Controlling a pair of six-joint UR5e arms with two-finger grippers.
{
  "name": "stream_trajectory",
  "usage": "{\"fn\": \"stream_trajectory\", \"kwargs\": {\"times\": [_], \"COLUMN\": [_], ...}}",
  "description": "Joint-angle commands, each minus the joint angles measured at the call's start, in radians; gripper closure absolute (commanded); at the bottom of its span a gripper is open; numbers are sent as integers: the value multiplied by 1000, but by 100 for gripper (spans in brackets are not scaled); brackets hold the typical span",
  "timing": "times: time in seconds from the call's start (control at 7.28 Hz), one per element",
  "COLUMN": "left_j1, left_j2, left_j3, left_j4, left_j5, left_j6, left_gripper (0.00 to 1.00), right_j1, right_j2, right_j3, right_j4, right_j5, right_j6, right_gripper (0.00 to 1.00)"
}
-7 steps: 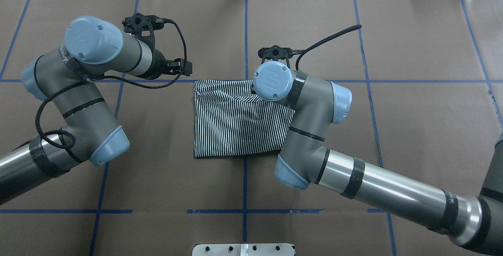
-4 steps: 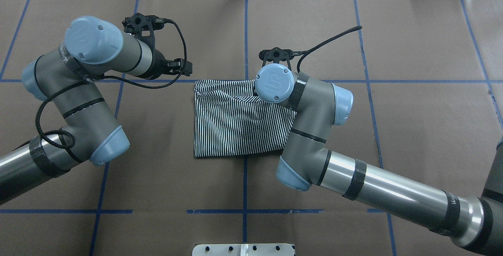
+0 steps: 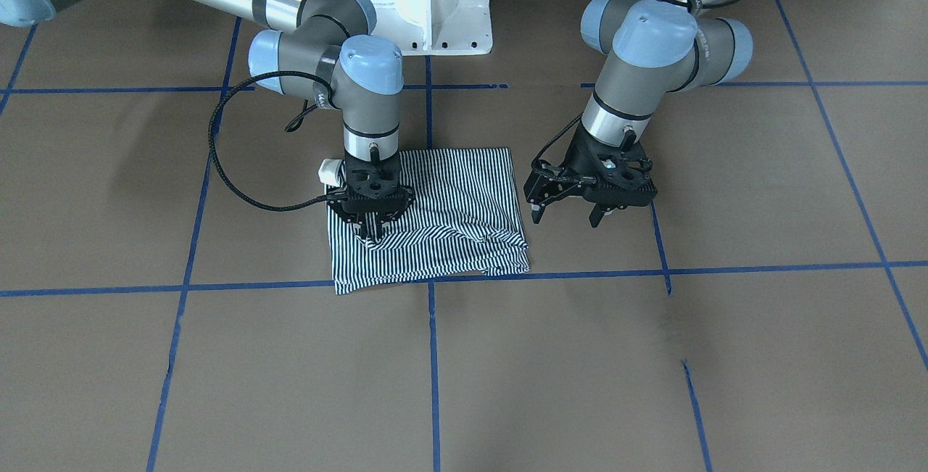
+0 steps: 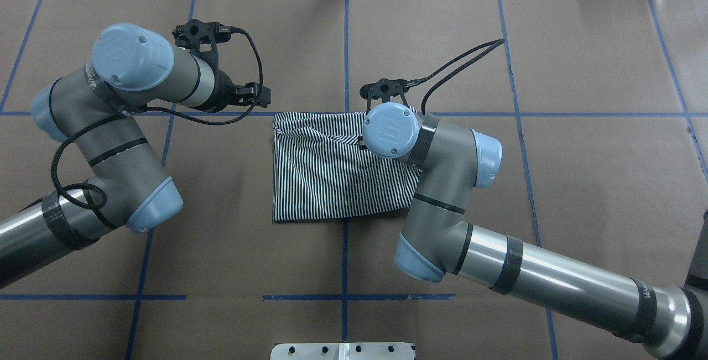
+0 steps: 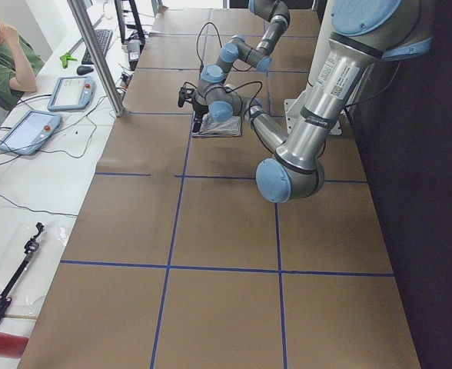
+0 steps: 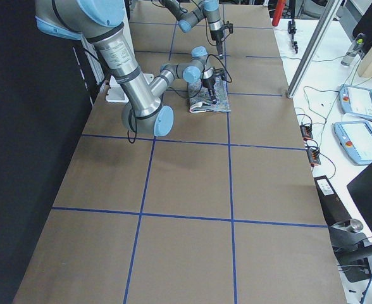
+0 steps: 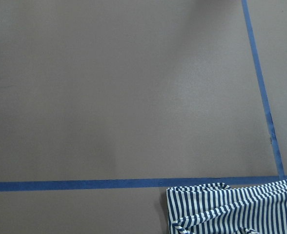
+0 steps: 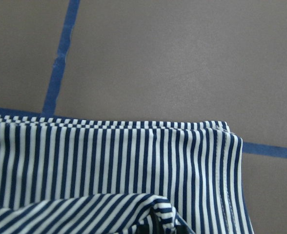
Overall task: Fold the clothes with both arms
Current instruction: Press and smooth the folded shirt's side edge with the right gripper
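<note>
Bare brown counter (image 4: 581, 183) is stretching wide toward both ends and along the operators' edge, so passage there is lying free. Near the middle the folded shirt (image 4: 326, 177) is taking up one patch. The right gripper (image 3: 371, 229) is pinching down on it, and the right arm (image 4: 442, 144) is slanting over its right-end side. The left gripper (image 3: 567, 220) is hanging, jaws spread, just beside its left-end side. The white pedestal (image 3: 429, 1) is blocking the robot's edge.

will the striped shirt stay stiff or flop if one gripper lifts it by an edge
Likely floppy: the polo shirt puckers into a ridge at the right gripper, so it should drape. Probably light, as the thin fabric lies flat in layers. Those layers may unfold if lifted from one point.
</note>
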Motion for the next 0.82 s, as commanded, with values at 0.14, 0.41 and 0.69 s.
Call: {"fn": "stream_trajectory", "kwargs": {"times": [0.14,0.41,0.69], "left_j1": [0,0,0], "left_j2": [0,0,0], "left_j3": [0,0,0], "left_j4": [0,0,0], "left_j5": [0,0,0], "left_j6": [-1,-1,-1], "left_gripper": [0,0,0], "right_j1": [8,25,39], "right_j2": [6,2,2], "right_j3": [-7,-9,-12], "right_j4": [4,6,6], "right_j5": [-9,-13,-21], "right_j6": [-100,-122,-122], "right_gripper": [100,100,100]}}
